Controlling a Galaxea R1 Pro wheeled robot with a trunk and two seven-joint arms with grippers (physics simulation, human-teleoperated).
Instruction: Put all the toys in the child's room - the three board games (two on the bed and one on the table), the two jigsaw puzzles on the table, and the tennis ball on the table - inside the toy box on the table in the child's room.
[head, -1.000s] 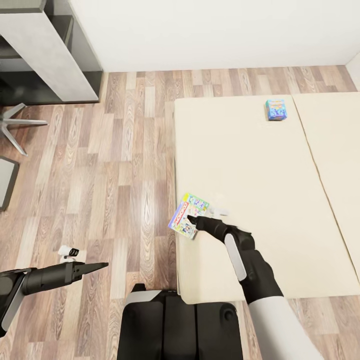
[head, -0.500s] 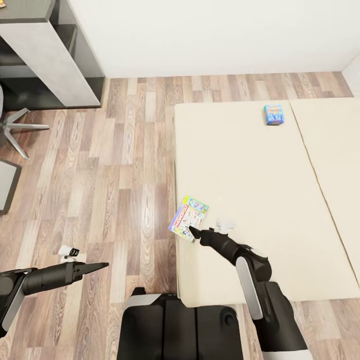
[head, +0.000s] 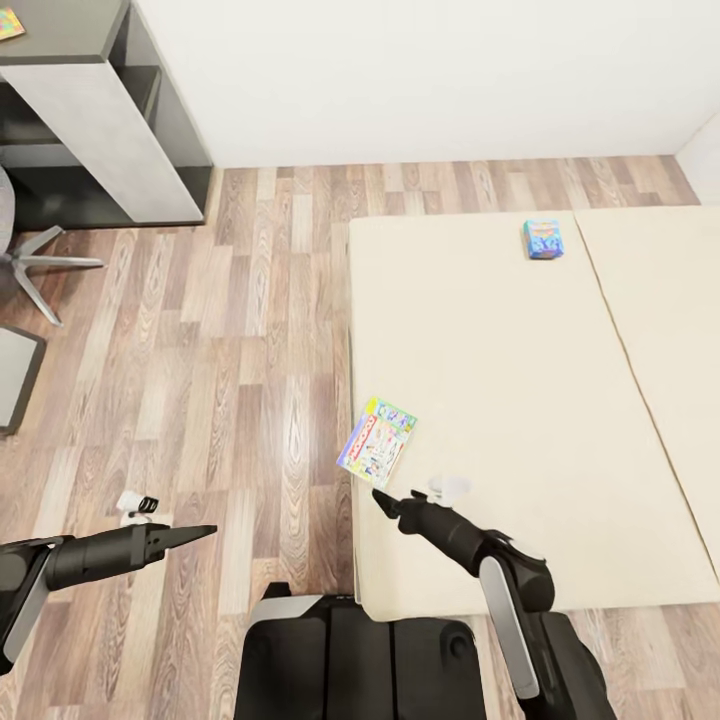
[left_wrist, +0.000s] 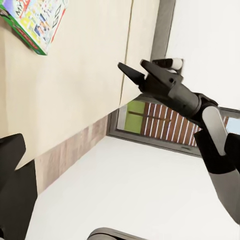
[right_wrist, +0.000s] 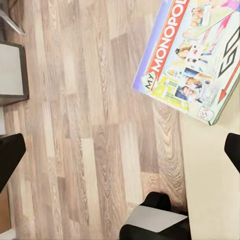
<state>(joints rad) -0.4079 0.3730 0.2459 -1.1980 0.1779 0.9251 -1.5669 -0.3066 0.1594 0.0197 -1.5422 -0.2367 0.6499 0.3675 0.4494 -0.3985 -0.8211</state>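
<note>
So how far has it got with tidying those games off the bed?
Nothing looks packed yet. Both board games lie on the bed: the pastel Monopoly box overhangs the mattress's floor-side edge, and the small blue box sits further up. The right gripper hangs open just short of the Monopoly box, holding nothing. The left gripper hovers over the floor. Grasping and carrying both games remains; the toy box isn't visible here.

Count: two board games on the bed (head: 520, 400): one pastel box (head: 377, 441), one small blue box (head: 543, 239). Two grippers: left (head: 195, 533), right (head: 385, 500).
</note>
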